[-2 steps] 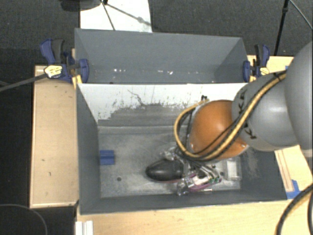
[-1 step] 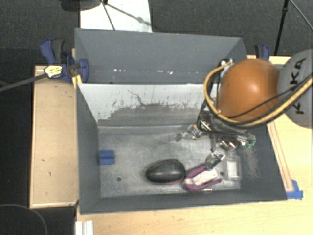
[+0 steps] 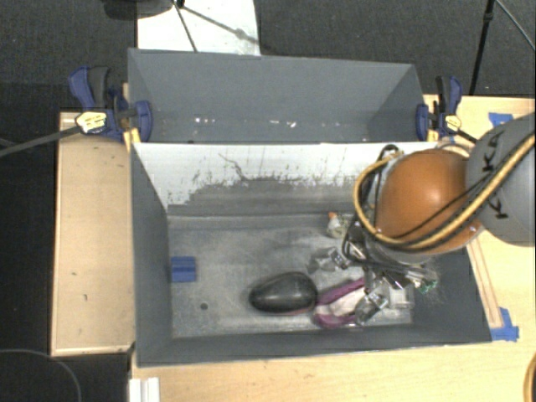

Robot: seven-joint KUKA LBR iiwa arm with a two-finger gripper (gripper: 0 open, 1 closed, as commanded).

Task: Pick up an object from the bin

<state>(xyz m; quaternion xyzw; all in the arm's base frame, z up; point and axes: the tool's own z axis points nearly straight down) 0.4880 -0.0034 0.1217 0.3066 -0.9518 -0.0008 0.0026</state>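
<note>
My gripper (image 3: 374, 294) is low in the bin's front right part, under the orange dome on the wrist. Directly beside and partly below it lies a purple and pink looped thing (image 3: 337, 306), its right end hidden by the gripper. A black oval, pebble-like object (image 3: 283, 294) rests just left of that, near the front wall. Small pale and metallic pieces (image 3: 328, 258) lie right behind the gripper, toward the bin's middle.
A small blue block (image 3: 182, 268) sits alone at the left side of the bin floor. A tiny pale item (image 3: 335, 222) lies near the back wall, and a bit of green (image 3: 429, 286) shows right of the gripper. The arm covers the bin's right side.
</note>
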